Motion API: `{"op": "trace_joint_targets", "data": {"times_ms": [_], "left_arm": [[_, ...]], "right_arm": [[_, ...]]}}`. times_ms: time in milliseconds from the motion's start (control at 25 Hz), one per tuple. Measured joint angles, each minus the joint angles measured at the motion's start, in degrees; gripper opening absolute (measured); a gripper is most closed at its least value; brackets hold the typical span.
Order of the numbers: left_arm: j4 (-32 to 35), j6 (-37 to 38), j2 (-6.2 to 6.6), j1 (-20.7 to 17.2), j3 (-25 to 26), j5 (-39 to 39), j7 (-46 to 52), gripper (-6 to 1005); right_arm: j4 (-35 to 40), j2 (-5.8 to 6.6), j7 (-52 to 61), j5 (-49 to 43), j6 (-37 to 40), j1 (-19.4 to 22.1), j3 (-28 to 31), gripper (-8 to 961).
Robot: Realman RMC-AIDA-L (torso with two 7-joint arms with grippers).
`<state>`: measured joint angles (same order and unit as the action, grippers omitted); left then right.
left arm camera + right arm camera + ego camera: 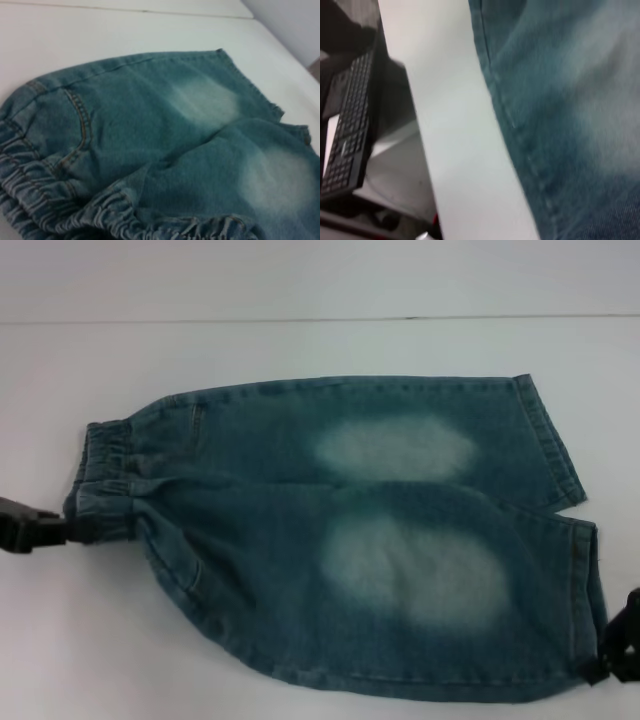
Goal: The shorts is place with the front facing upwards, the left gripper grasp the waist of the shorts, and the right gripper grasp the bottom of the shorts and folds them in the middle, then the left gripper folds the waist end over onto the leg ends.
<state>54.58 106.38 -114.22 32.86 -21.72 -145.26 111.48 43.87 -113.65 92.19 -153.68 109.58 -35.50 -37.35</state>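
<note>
Blue denim shorts [340, 540] with two faded patches lie on the white table with the near waist corner lifted, front up, waist to the left and leg ends to the right. My left gripper [62, 530] sits at the near part of the elastic waistband [105, 505], shut on the bunched fabric. The left wrist view shows that gathered waistband [115, 215] close up, with a front pocket seam behind it. At the near right, my right gripper [605, 665] touches the hem corner of the near leg. The shorts' side seam [520, 135] and faded denim show in the right wrist view.
The white table [300, 350] runs on behind the shorts to a back edge and wall. In the right wrist view the table's near edge [427, 165] drops off, with a black keyboard [347, 130] lower down beyond it.
</note>
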Motion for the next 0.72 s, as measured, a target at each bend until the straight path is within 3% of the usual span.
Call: {"op": "trace_joint_targets", "data": {"times_ms": [320, 560, 720], "left_arm": [[-1.12, -4.53, 1.11, 1.97, 4.32, 0.33, 6.56, 13], [-2.36, -12.67, 0.51, 2.9, 4.3, 0.35, 8.96, 13], [-2.99, -18.12, -0.29, 3.17, 4.32, 0.96, 9.04, 13]], "right_arm": [[-0.75, 1.47, -0.97, 5.73, -4.77, -0.07, 9.06, 43], [-4.91, 2.45, 2.08, 13.37, -12.8, 0.85, 15.75, 43], [-7.81, 1.96, 2.04, 17.91, -19.84, 1.77, 16.63, 43]]}}
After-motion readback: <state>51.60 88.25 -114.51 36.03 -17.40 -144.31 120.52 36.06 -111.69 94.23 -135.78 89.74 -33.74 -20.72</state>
